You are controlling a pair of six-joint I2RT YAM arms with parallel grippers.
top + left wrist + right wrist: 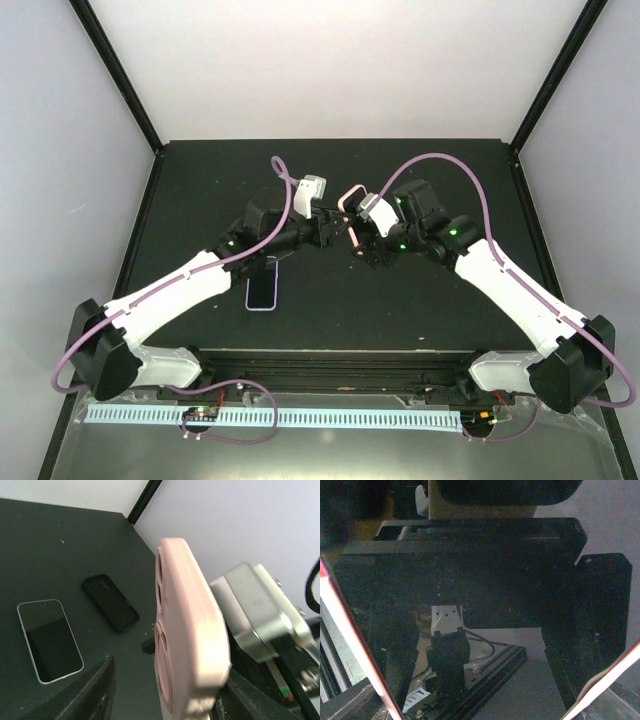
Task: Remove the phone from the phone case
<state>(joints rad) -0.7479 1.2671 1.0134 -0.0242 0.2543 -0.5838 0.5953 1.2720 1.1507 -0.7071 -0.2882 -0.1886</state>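
The salmon-pink phone case (187,630) stands on edge in the air over the middle of the table, showing as a pink outline (350,192) from above. My left gripper (167,690) is open around it: one finger (95,690) stands well apart from its ringed back and the other finger (245,695) lies close to its far side. In the right wrist view the phone's dark glossy screen (470,580) fills the frame, with the case's pink edges (350,645) on both sides. My right gripper (480,705) is shut on the case across its width. The two grippers (352,232) meet there.
A second phone (50,640) with a pale rim and dark screen lies flat on the black table (400,300), below the left arm (262,285). A flat black slab (110,601) lies beside it. Walls enclose the table on three sides.
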